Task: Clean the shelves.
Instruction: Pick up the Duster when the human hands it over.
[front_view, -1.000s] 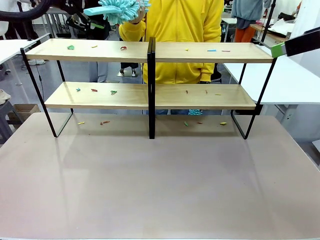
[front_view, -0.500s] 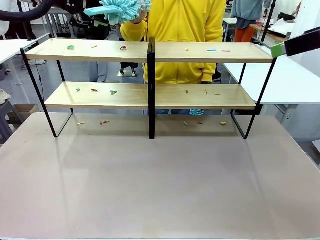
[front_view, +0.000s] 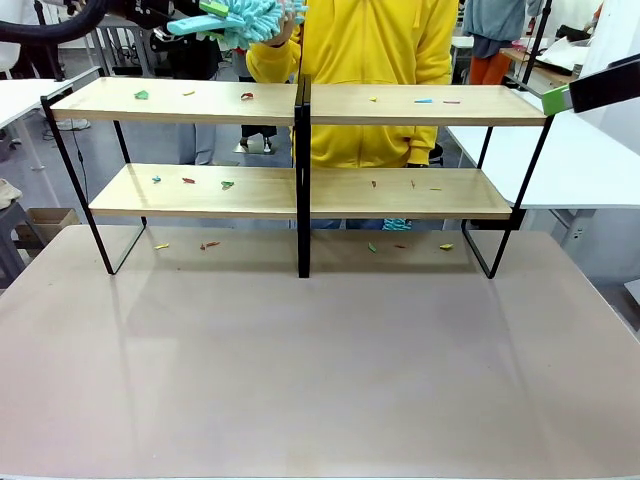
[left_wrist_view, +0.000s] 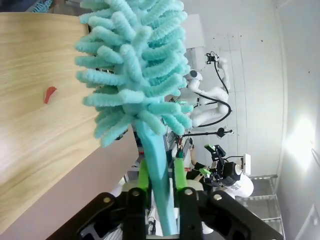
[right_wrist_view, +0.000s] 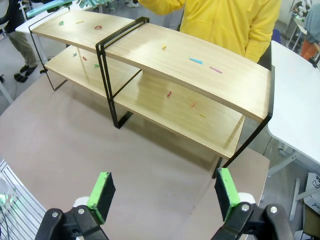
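The shelves (front_view: 300, 190) stand at the table's far side, four light-wood boards on two black frames side by side, with small coloured scraps on all the boards. High above the left top board, my left gripper (front_view: 203, 12) is shut on the handle of a teal fluffy duster (front_view: 250, 14). A person in yellow has a hand (front_view: 275, 33) at the duster's head. In the left wrist view the green pads (left_wrist_view: 144, 172) pinch the handle, with the duster (left_wrist_view: 135, 70) over the board and a red scrap (left_wrist_view: 50, 93). My right gripper (right_wrist_view: 164, 195) hangs open above the table, facing the shelves (right_wrist_view: 200, 70).
More scraps (front_view: 372, 247) lie on the grey-brown tabletop (front_view: 320, 370) under the racks. One finger (front_view: 598, 88) of my right gripper pokes in beside the right top board's right end. White tables (front_view: 590, 160) flank the workspace.
My left gripper's fingers have closed on the duster's handle. The duster has shifted slightly; the person's hand stays at its head. The right arm has not moved.
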